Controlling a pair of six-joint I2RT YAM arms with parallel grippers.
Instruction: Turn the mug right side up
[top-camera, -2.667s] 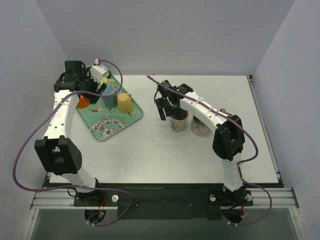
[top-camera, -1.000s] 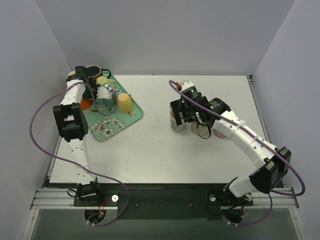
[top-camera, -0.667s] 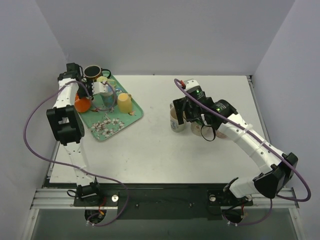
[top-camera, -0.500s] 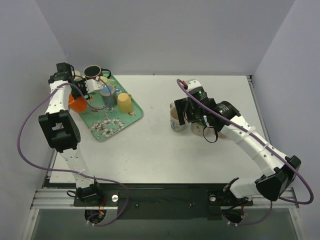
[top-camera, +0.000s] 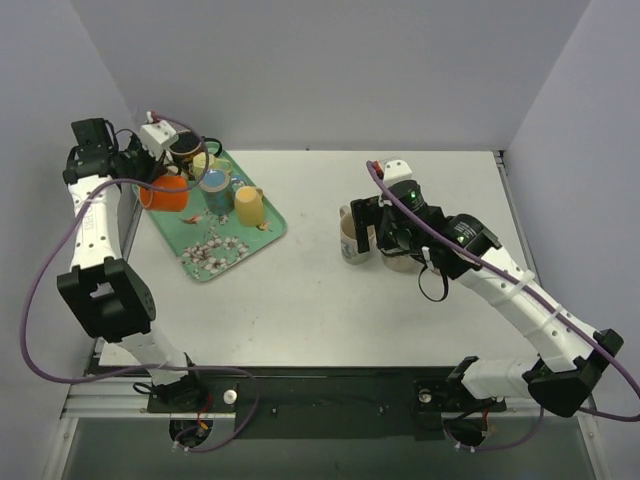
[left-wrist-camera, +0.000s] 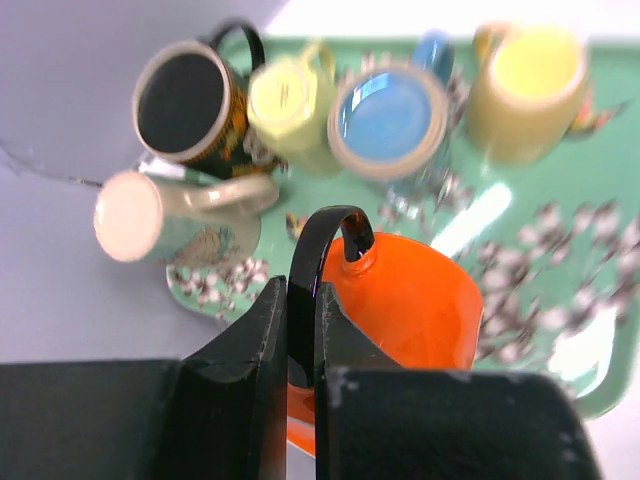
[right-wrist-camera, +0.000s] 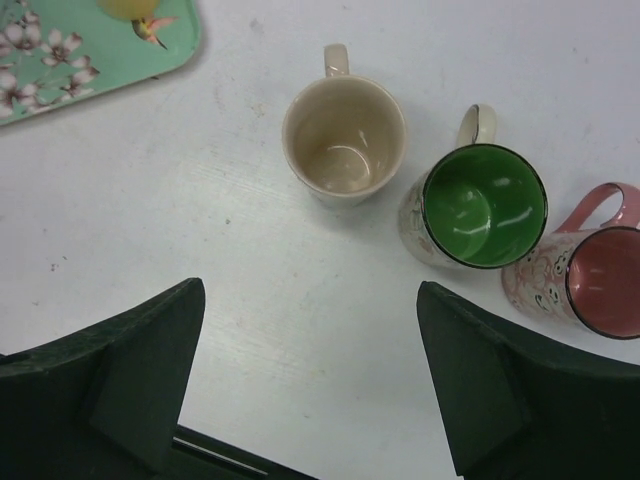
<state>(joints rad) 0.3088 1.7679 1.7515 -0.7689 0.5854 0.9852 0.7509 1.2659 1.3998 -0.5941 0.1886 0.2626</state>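
- Handle (left-wrist-camera: 305, 265) of the orange mug (left-wrist-camera: 410, 300) sat clamped in your left claw (left-wrist-camera: 302, 312), seemingly above the tray (left-wrist-camera: 560, 300).
- Your right claw (right-wrist-camera: 310, 335) gaped wide, cream mug (right-wrist-camera: 344, 138) ahead of it.

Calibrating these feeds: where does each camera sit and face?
Top external: above, behind the robot, facing down at the table; left arm and right arm show.
Left wrist: looks down past the left gripper, gripping the orange mug by its handle.
Right wrist: looks down past the open right gripper at the cream mug.
Shared: cream mug, in top external and right wrist.
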